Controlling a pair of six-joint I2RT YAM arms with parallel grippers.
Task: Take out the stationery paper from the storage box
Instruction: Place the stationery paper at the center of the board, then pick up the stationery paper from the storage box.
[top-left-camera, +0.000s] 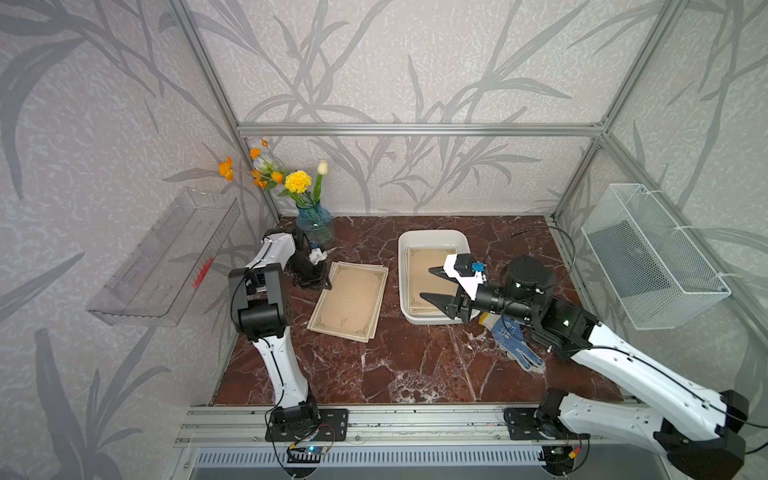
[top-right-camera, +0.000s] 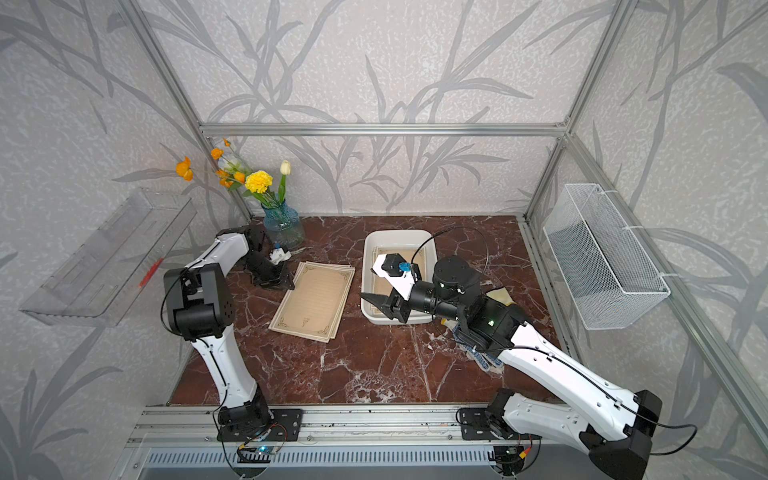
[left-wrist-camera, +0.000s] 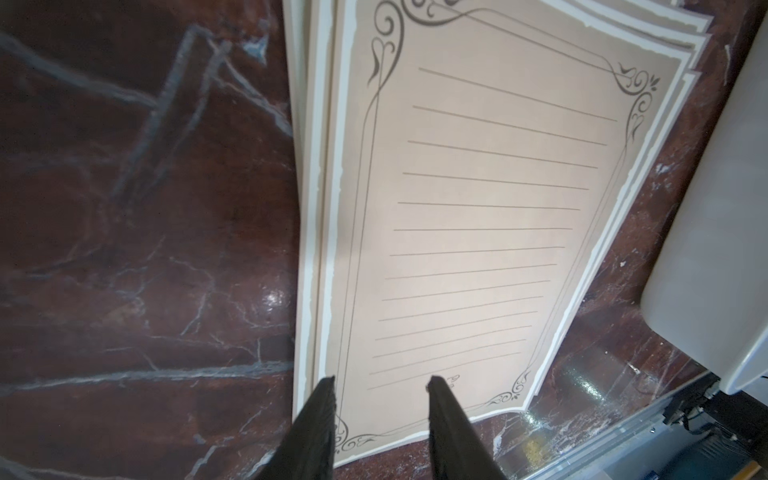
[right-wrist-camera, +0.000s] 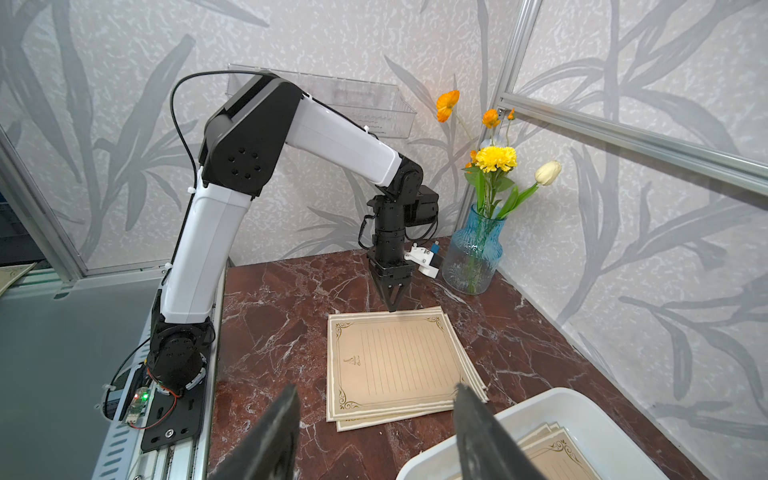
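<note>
Thin tan scroll-bordered stationery paper (top-left-camera: 349, 299) lies fanned on the veined marble tabletop (top-left-camera: 395, 365) toward its left edge. The glossy white rounded storage box (top-left-camera: 432, 235) holds more. The left gripper (left-wrist-camera: 380, 380) and right gripper (top-left-camera: 426, 283) gape empty.

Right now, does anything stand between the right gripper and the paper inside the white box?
Nothing visible does. The right gripper hangs open above the storage box, and the stationery paper inside lies uncovered beneath it.
</note>
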